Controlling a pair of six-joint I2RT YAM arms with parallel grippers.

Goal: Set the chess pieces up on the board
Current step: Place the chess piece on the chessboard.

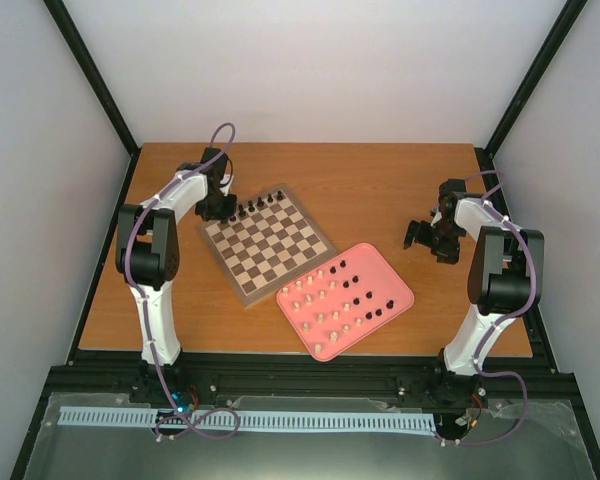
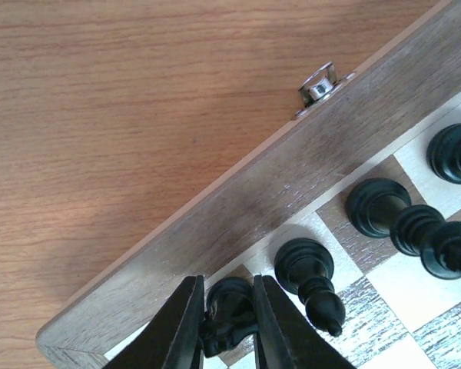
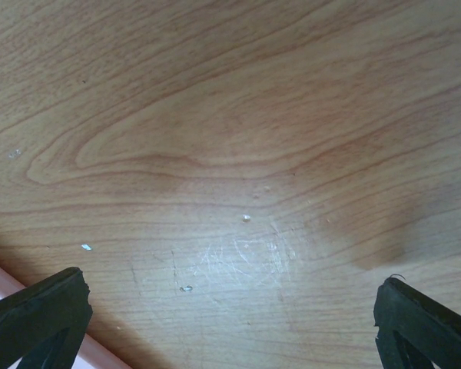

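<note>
Chess pieces [image 1: 335,300] lie mostly in loose rows on the pink tray [image 1: 385,280], cream and dark alike, just beside the board [image 1: 280,250]; a short rank of dark ones stands along the board's far edge. At that rank's left end the left gripper [image 2: 229,288] is clenched on a dark piece [image 2: 229,311], close beside its neighbour. The right gripper [image 3: 230,319] hangs released, jaws wide, over the bare table [image 3: 230,154] right of the tray. These men look light, rigid and smooth-turned, probably slippery and easy to tip; I judge the best hold is low on the stem just above the base, fingers coming straight down and flanking one piece only, with gentle pressure; a pinch near the head would likely make it swivel or pop out.
</note>
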